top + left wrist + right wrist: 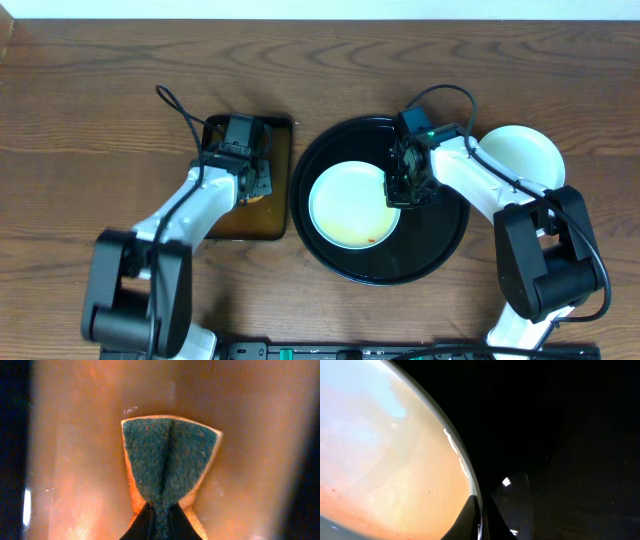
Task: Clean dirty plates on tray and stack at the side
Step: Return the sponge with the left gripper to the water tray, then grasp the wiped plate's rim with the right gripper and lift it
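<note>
A pale yellow plate lies in the left half of the round black tray, with a small orange mark near its lower right edge. My right gripper is shut on that plate's right rim. In the right wrist view the thin rim runs between the two dark fingers of the right gripper, the plate is to the left and the tray to the right. My left gripper hangs over the brown tray, shut on a green-topped orange sponge, which is pinched into a fold at the left gripper.
A rectangular brown tray lies left of the black tray, almost touching it. Another pale plate rests on the dark wood tabletop right of the black tray, partly under my right arm.
</note>
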